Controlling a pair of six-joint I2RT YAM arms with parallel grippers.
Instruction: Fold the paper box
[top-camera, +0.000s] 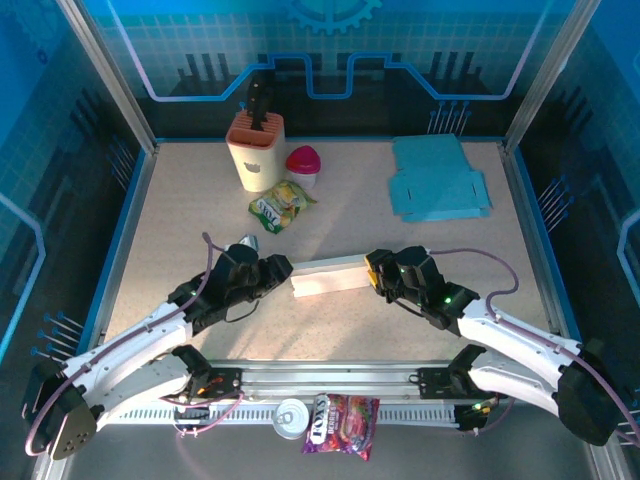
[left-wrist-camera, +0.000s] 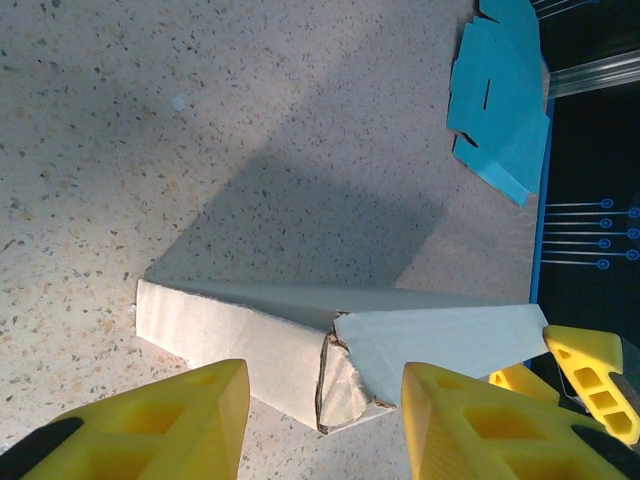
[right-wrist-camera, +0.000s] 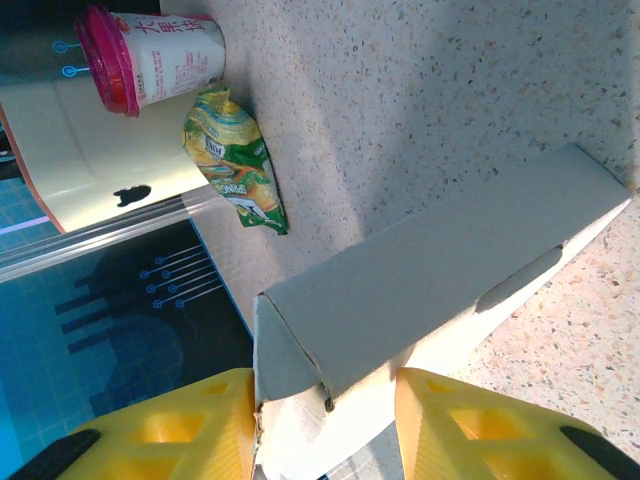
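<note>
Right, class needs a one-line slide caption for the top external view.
Left tool and right tool flank a white paper box at mid-table.

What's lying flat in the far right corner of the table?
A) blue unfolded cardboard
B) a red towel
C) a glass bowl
A: the blue cardboard lies flat there, well away from the white box between the arms.

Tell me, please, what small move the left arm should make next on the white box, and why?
Probably ease the left gripper forward to press the loose end flap into the white box. That flap looks crumpled and untucked between the open jaws, while the right gripper straddles the other end.
</note>
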